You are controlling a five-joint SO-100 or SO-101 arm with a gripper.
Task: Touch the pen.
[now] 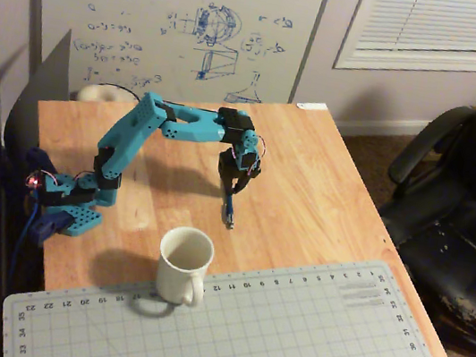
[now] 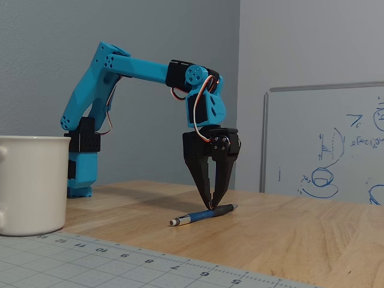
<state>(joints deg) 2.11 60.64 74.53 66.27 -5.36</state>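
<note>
The black two-finger gripper [image 2: 212,206] is pointed straight down with its fingertips drawn together on the dark grip end of the blue pen [image 2: 203,215], which is laid flat on the wooden bench [image 1: 325,201] near its centre, between the far edge and the white mug [image 1: 183,265].

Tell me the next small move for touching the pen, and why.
Probably none beyond a slight press downward: in the fixed view the gripper tips, nearly closed, already meet the pen near its dark end on the wooden table.
</note>
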